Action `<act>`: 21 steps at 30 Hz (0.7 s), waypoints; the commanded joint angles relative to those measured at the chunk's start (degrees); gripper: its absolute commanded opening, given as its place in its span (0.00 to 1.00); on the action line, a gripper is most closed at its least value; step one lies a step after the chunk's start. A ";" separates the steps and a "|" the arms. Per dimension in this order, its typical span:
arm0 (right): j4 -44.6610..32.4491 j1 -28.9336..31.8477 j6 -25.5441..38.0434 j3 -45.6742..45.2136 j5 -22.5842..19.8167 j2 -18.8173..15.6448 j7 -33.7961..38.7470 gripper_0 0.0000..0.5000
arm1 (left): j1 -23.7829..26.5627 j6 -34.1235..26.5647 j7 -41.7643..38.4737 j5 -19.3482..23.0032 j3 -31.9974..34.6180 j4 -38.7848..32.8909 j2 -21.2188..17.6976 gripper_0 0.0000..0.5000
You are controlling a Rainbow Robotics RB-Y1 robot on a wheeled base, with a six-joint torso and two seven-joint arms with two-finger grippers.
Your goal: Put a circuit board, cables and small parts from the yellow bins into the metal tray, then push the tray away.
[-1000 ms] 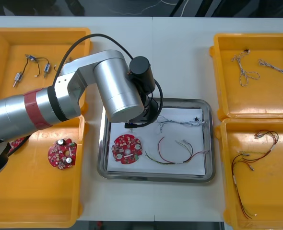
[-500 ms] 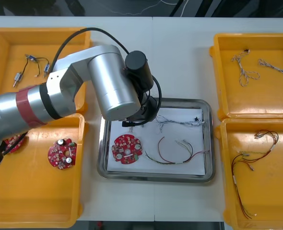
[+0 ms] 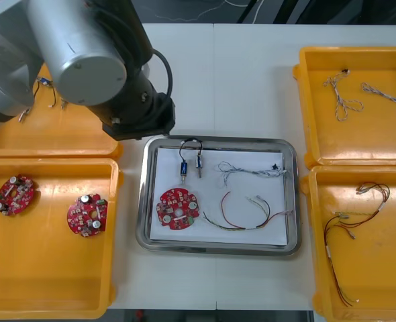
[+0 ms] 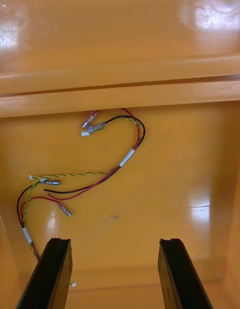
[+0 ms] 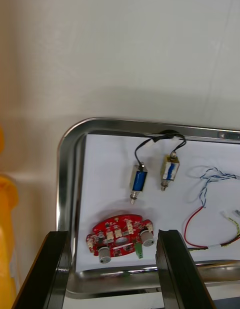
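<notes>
Light table [image 3: 252, 80] lies under everything we see. Nearest us, at 9 o'clock from the metal tray [image 3: 218, 247], the near left bin [image 3: 50, 282] holds two spare boards [image 3: 87, 215]. At 3 o'clock the near right bin [image 3: 386, 282] holds red, black and yellow leads [image 3: 349, 231]; the right gripper [image 4: 115, 241] hangs over them, fingers spread wide and empty.

Inside the tray we find the circuit board [image 3: 178, 208] at 8 o'clock, the red and yellow cable [image 3: 241, 216] at 5, the twisted blue and white cable [image 3: 252, 172] at 1, and two small metal parts [image 3: 191, 164] at 11.

Farther off, at 10 o'clock from the tray, the left arm [image 3: 84, 54] looms over the far left bin [image 3: 23, 137]. The left gripper [image 5: 112, 234] is released and holds nothing. At 2 o'clock the far right bin [image 3: 366, 134] holds pale twisted cables [image 3: 342, 97].
</notes>
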State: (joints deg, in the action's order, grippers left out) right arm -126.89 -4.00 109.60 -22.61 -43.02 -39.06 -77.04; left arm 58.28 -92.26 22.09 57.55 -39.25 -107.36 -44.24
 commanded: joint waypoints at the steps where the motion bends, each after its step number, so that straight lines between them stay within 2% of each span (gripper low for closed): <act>1: -1.08 0.66 0.40 -0.41 -0.31 -2.08 2.34 1.00 | -0.45 -4.94 4.54 3.80 5.50 -1.63 -4.71 1.00; 5: -1.08 0.66 0.40 -0.41 -0.31 -2.08 2.34 1.00 | -1.85 -7.93 8.15 6.17 9.19 -1.72 -6.65 1.00; 14: -1.08 0.66 0.40 -0.41 -0.31 -2.08 2.34 1.00 | -11.26 -9.52 18.61 8.72 19.56 -5.41 -12.45 1.00; 21: -1.17 0.83 0.40 -0.94 -0.31 -2.08 2.51 1.00 | -17.24 -13.21 24.58 9.77 26.51 -6.64 -14.64 1.00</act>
State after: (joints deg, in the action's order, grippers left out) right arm -126.89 -3.90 109.68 -22.61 -43.02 -39.07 -77.04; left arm 43.71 -103.72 44.39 66.67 -16.73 -111.78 -55.83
